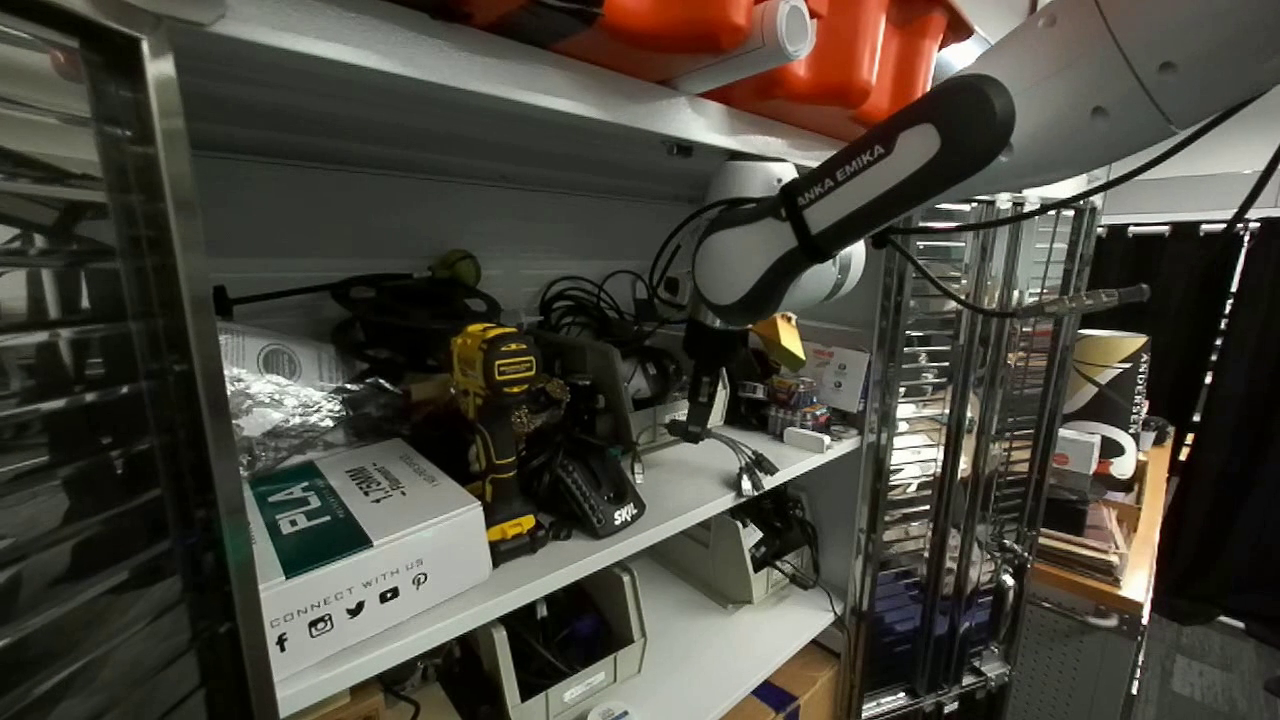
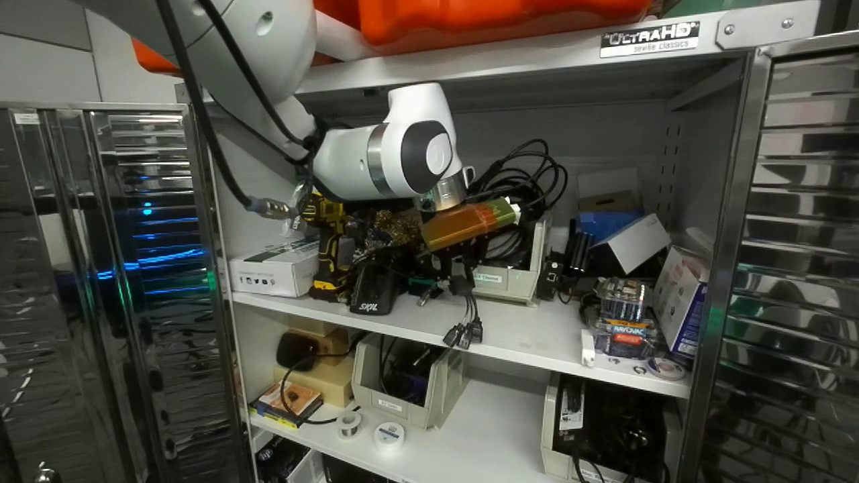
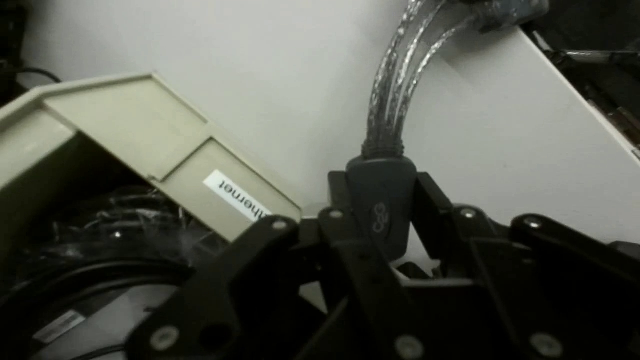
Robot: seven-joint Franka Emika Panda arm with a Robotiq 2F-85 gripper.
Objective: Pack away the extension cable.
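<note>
The extension cable is a dark grey C2G block [image 3: 382, 230] with several clear-sheathed leads and dark plugs. My gripper [image 3: 384, 190] is shut on the block, one finger on each side. In an exterior view, the plugs [image 2: 464, 333] hang down at the shelf's front edge; another shows them too [image 1: 752, 470]. I cannot tell whether they touch the shelf. A beige bin [image 3: 145, 110] with a label partly reading "thernet" stands beside the gripper, at left in the wrist view. It holds black cable and clear plastic bags, and it also shows in an exterior view [image 2: 520, 282].
A yellow drill [image 2: 330, 251] and Skil charger [image 2: 372, 288] stand beside the bin. Battery packs [image 2: 627, 322] and boxes are on its other side. The top shelf [image 2: 523, 70] is above the arm. Lower-shelf bins [image 2: 439, 406] [image 2: 550, 443] hold cables and dark items.
</note>
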